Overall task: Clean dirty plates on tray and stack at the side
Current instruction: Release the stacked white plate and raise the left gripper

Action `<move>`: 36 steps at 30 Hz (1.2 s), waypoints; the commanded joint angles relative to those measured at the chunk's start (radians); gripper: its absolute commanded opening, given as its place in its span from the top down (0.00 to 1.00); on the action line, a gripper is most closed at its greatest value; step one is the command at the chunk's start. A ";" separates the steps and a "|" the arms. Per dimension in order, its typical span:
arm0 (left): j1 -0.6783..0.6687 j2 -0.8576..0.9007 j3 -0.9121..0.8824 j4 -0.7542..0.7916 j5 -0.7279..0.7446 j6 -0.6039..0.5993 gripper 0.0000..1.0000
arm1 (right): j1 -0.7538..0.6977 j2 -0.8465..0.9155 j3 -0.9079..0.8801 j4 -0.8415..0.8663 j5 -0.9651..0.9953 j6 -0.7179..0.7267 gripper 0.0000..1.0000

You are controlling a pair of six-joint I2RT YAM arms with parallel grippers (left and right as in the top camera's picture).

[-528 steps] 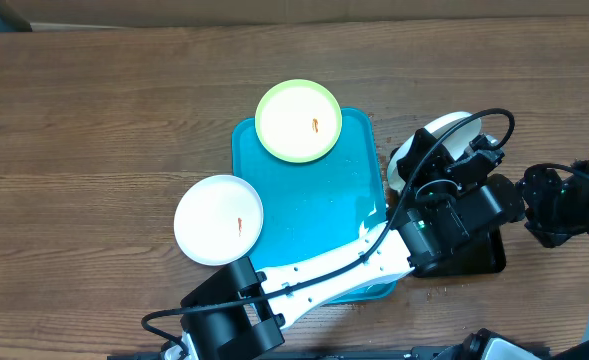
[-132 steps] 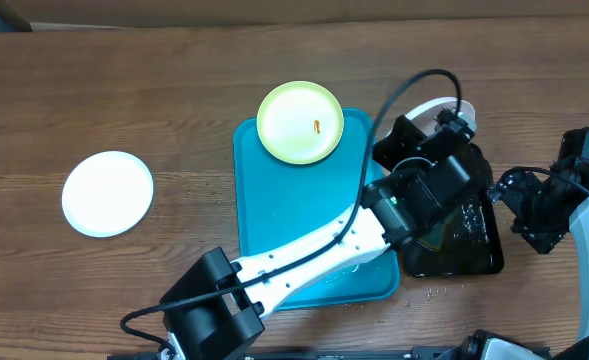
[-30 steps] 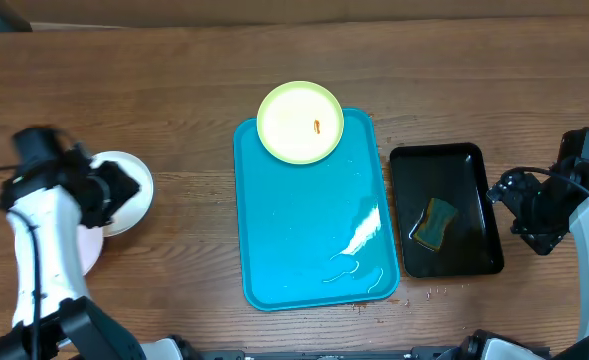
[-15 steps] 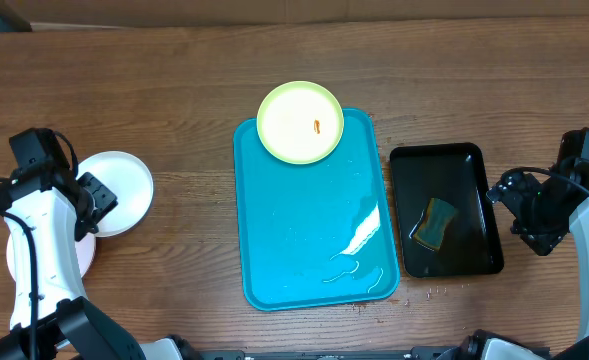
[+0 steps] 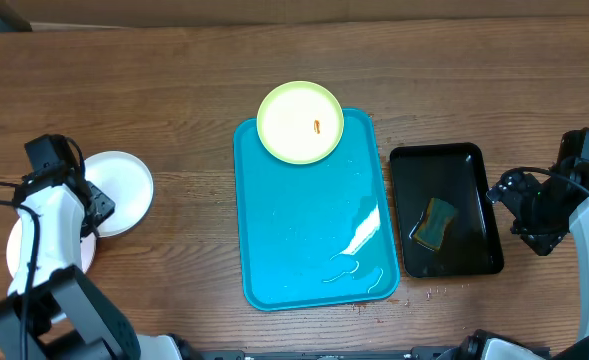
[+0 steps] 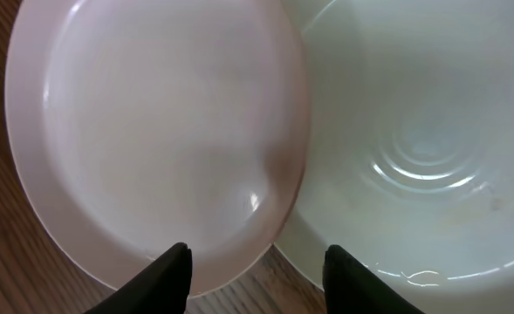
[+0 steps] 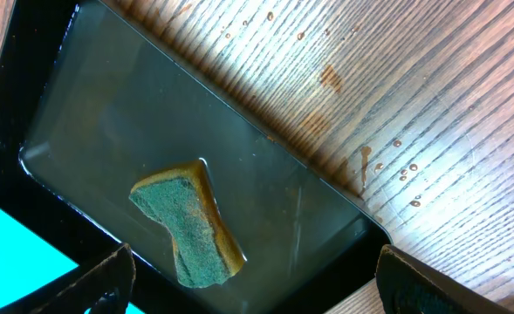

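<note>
Where the large turquoise plastic tray [image 5: 309, 250] reaches its far short rim, I see the round white plate with the pale yellow-green rim [image 5: 299, 105]. It rests partly on the tray and partly out over the brown wooden table [image 5: 174, 80]. A small orange-red smear [image 5: 316, 126] sits near the plate's middle. The tray's surface is wet, with a bright sheen and thin puddles toward its near right corner.

Well off to the left on the table lie two plain round plates. In my left wrist view, one white plate [image 6: 161, 148] laps over the rim of the other white plate [image 6: 422, 131], and both look clean. My left gripper [image 6: 258, 270] hovers just above them, its fingers partway apart with nothing between them.

Just beside the turquoise tray on its right sits the small black rectangular tray [image 5: 469, 160], glossy inside, with a green-and-yellow sponge [image 5: 436, 222] lying in it. My right gripper [image 7: 257, 270] hangs near that black tray's right side, jaws spread wide and empty. Water droplets [image 7: 405, 187] dot the wood beside it.
</note>
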 commanded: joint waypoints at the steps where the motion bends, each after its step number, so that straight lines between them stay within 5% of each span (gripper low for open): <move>1: 0.001 0.067 -0.010 0.015 -0.012 0.021 0.52 | -0.002 -0.006 0.006 0.001 0.001 -0.007 0.10; 11: -0.005 0.103 0.023 0.043 0.105 0.118 0.96 | -0.002 -0.006 0.007 -0.006 0.000 -0.006 0.10; 18: -0.072 0.097 0.100 -0.033 0.121 0.129 0.96 | -0.002 -0.006 0.006 -0.006 0.000 -0.006 0.10; 28: -0.186 0.097 0.103 0.078 0.120 0.153 0.96 | -0.002 -0.006 0.006 -0.016 0.000 -0.006 0.10; 36: -0.194 0.097 0.103 0.172 0.296 0.189 0.96 | -0.002 -0.006 0.006 -0.017 0.000 -0.006 0.10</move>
